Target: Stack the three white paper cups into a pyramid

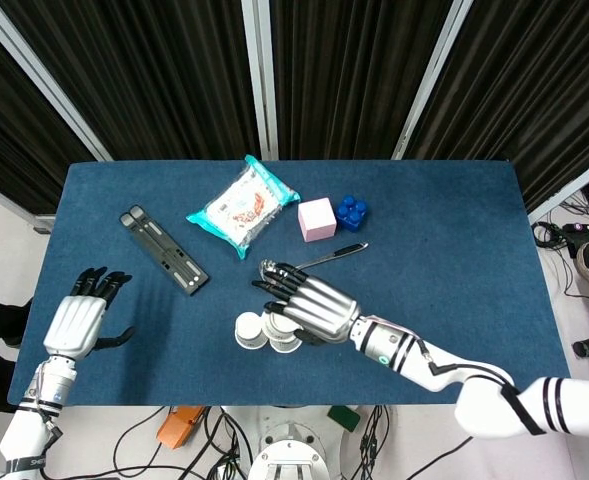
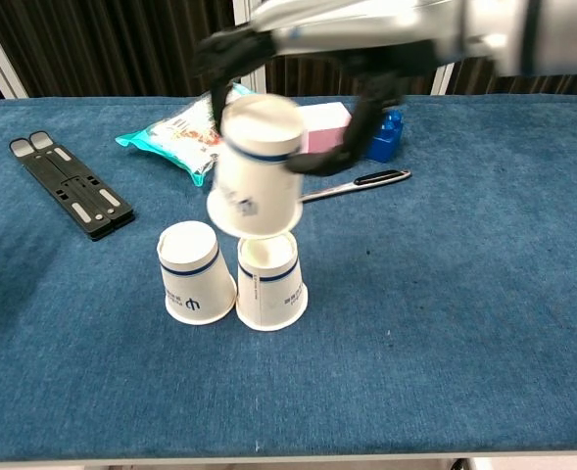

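Observation:
Two white paper cups stand upside down side by side near the table's front: the left cup [image 2: 192, 271] [image 1: 248, 330] and the right cup [image 2: 270, 279]. My right hand [image 1: 310, 302] [image 2: 298, 44] holds the third cup [image 2: 258, 166], also upside down and blurred, in the air just above the pair, over the right cup. In the head view this hand covers part of the held cup, which hides much of the right one. My left hand [image 1: 77, 320] hovers open at the table's front left edge, far from the cups; the chest view does not show it.
Behind the cups lie a metal ladle [image 2: 312, 196], a pink cube [image 1: 316, 218], a blue brick [image 1: 351, 211] and a snack bag [image 1: 242, 206]. A black folding stand [image 1: 163, 249] lies at the left. The blue table [image 2: 445, 323] is bare to the right.

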Robot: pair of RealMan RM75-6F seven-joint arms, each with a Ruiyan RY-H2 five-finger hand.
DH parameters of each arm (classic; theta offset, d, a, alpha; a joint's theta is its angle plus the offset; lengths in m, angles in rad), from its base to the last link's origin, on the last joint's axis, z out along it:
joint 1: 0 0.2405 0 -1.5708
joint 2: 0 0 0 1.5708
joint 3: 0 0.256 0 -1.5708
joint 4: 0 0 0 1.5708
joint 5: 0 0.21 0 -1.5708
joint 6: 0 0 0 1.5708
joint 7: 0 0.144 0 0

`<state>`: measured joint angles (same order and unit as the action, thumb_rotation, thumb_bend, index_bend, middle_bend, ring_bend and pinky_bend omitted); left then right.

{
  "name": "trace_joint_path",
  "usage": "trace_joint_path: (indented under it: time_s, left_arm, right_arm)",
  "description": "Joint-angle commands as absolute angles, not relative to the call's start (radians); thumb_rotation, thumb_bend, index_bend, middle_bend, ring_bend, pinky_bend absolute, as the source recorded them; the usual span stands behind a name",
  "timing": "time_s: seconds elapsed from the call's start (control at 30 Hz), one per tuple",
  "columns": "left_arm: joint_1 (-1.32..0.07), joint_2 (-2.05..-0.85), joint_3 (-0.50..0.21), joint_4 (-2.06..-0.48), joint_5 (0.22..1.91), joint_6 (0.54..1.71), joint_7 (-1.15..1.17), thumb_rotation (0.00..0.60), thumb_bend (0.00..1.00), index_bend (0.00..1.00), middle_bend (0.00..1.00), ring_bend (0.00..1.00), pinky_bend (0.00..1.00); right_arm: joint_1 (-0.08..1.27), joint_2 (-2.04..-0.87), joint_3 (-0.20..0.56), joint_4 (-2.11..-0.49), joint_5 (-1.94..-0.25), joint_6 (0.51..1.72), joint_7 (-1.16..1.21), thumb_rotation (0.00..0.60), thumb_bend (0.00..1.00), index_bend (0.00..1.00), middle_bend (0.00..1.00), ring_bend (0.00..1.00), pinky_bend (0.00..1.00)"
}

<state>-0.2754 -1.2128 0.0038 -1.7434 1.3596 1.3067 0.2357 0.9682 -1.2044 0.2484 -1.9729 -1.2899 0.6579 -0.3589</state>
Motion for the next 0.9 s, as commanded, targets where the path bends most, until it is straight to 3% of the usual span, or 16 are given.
trace_joint_path:
  time_s: [0.03,0.37,0.9]
  left_arm:
    - [-0.273,-1.216,0.002,-1.736,1.357,1.301,0.229,0.549,0.23,0.15,0.12,0.05,0.02]
    - [-0.263,-1.220,-0.001,-1.713,1.354,1.291,0.199,0.546,0.23,0.15,0.12,0.05,0.02]
    - [-0.256,-1.223,-0.009,-1.703,1.357,1.281,0.184,0.548,0.23,0.15,0.12,0.05,0.02]
  right_arm:
    - [1.035,-1.272,0.253,-1.937,-1.202,0.636,-0.439,0.600,0.55,0.41,0.10,0.00,0.03]
    - [1.134,-1.339,0.207,-1.908,-1.034,0.675,-0.561,0.600,0.55,0.37,0.10,0.00,0.03]
    - [1.193,-1.351,0.165,-1.909,-0.982,0.712,-0.560,0.600,0.55,0.26,0.10,0.00,0.03]
